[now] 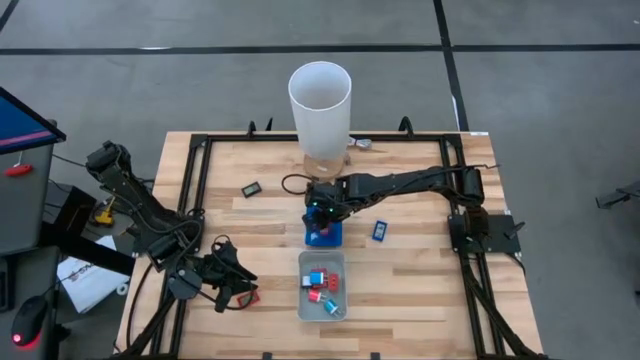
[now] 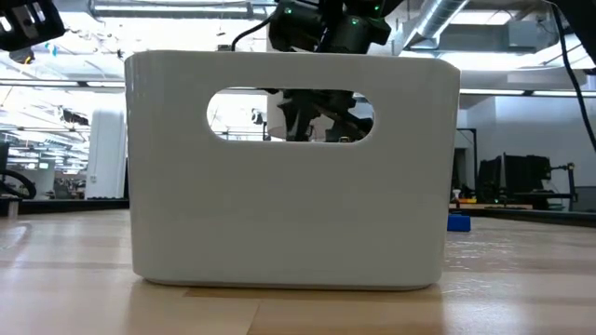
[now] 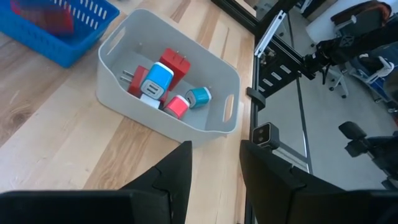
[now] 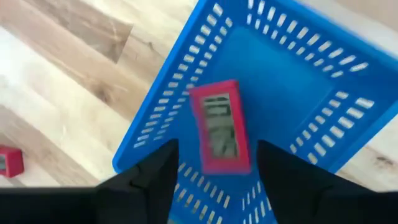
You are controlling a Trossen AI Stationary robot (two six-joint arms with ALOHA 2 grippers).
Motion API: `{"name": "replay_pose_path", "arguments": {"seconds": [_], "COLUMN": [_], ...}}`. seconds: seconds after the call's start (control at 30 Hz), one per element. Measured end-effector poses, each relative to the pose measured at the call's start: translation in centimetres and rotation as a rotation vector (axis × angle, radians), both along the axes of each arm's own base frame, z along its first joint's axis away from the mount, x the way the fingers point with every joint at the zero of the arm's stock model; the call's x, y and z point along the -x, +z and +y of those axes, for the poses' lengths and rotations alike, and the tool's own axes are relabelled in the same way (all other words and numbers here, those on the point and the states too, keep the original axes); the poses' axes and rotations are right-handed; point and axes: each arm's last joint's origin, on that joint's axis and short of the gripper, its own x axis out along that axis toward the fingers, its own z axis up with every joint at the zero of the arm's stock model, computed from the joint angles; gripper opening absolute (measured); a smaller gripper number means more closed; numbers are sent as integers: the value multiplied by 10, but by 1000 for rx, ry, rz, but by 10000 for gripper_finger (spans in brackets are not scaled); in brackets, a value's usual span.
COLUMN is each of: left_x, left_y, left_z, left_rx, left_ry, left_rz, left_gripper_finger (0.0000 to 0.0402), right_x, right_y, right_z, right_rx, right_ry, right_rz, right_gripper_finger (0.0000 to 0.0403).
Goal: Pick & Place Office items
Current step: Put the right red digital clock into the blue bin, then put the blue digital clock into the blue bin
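sorting partway: grey tray (image 1: 322, 259) holds several pieces; right gripper (image 4: 214, 167) over adjoining blue tray (image 4: 292, 81), fingers apart, red piece (image 4: 219, 126) between (seemingly dropping); two strays (image 1: 251, 188) (image 1: 380, 231) beyond blue tray; left gripper (image 3: 216, 163) idle, slightly apart.

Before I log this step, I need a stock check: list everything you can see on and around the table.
Blue basket: one, blue, table centre.
Red items: two, red with light faces, one over the basket, one on the table by the left gripper.
Grey tray: one, pale grey, holds red and blue items.
Blue item: one, loose, right of the basket.
Black item: one, left of centre.
White cylinder: one, far edge.
Left gripper: open, near the tray.
Right gripper: open, above the basket.
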Motion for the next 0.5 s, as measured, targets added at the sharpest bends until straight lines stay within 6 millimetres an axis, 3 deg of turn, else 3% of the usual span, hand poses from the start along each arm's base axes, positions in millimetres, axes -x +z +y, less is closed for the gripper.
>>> {"name": "replay_pose_path", "arguments": {"seconds": [0.3, 0.5], "left_x": [0, 0], "left_y": [0, 0], "left_z": [0, 0], "left_rx": [-1, -5], "left_ry": [1, 2], "left_rz": [-1, 2], "left_gripper_finger": [131, 131], "right_x": [0, 14], "right_y": [5, 45], "right_z": [7, 24], "right_rx": [25, 123], "right_ry": [-19, -97], "right_rz": [-23, -70], "right_gripper_finger": [249, 250]}}
